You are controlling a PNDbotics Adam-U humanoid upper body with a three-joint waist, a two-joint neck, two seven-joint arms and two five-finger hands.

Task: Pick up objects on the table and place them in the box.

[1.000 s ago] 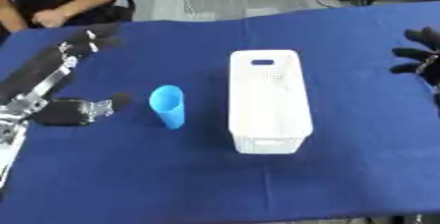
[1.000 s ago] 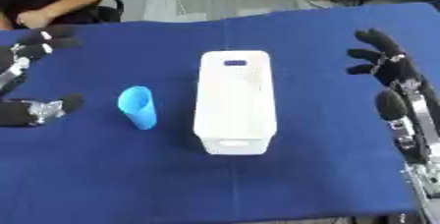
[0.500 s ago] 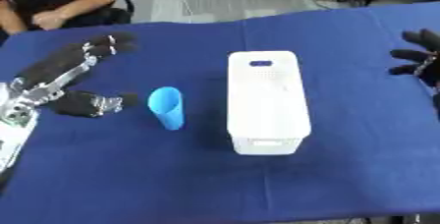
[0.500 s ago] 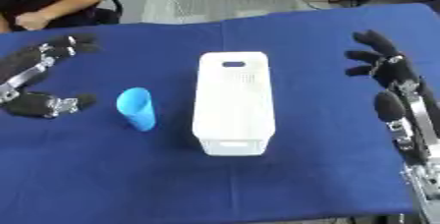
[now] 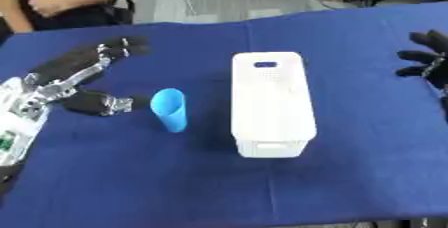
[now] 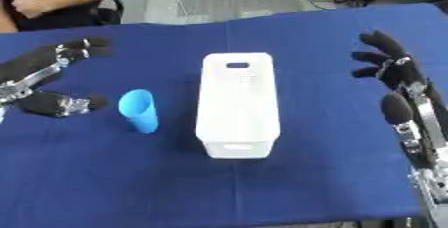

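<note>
a blue cup (image 5: 170, 109) lies on the blue table (image 5: 350, 172) just left of the unlabelled white box (image 5: 269, 103), beside the left hand (image 5: 79, 79), fingers spread, empty; right hand (image 6: 394, 69) raised, fingers spread.

L black hand (image 5: 74, 79) w/ silver joints: far left, fingers straight, thumb spread wide. R black hand (image 6: 391, 69): far right, fingers splayed, upright.

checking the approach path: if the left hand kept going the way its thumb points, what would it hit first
The blue cup, probably. The open left hand sits just left of it, thumb aimed at its rim, with only bare tablecloth between them. Height above the table is unclear.
</note>
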